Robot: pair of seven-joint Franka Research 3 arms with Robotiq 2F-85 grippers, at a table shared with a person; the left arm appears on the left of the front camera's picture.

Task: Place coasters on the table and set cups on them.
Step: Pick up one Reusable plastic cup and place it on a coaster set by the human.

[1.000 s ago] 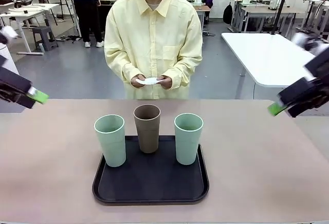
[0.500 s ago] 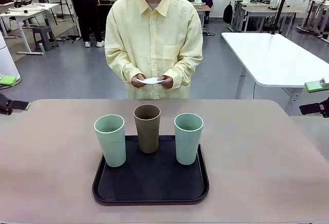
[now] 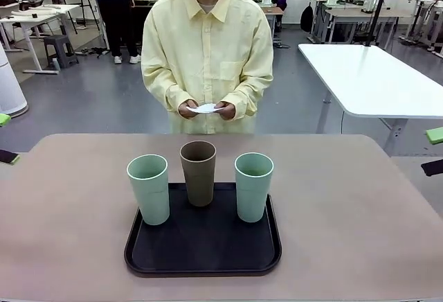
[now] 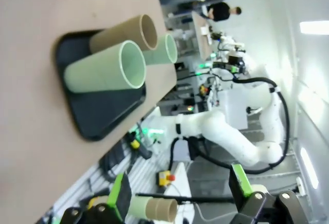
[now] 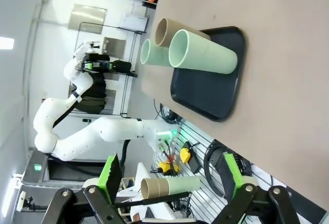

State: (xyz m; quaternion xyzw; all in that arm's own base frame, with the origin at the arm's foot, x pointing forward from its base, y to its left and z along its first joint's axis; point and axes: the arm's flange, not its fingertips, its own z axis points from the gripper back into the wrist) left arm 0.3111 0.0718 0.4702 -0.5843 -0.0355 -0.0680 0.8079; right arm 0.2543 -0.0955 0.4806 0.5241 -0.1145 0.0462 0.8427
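Upright, three cups [image 3: 198, 174] share the tray [image 3: 201, 250] (person [image 3: 208, 46] holds coasters [image 3: 204, 109]).

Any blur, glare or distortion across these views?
Front view: sharp, even light, no glare on the cups or tray. Left wrist view: rolled sideways, slightly soft, ceiling light blown out. Right wrist view: rolled too, wide-angle bend, fingers crisp.

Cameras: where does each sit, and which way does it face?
Front view: fixed between the arms, facing across the table at the person holding coasters; left gripper and right gripper at the edges.
Left wrist view: on the left wrist, rolled, facing the black tray; own open fingers below, right arm beyond.
Right wrist view: on the right wrist, facing the black tray; own open fingers, left arm beyond.
Shared: black tray, three cups.
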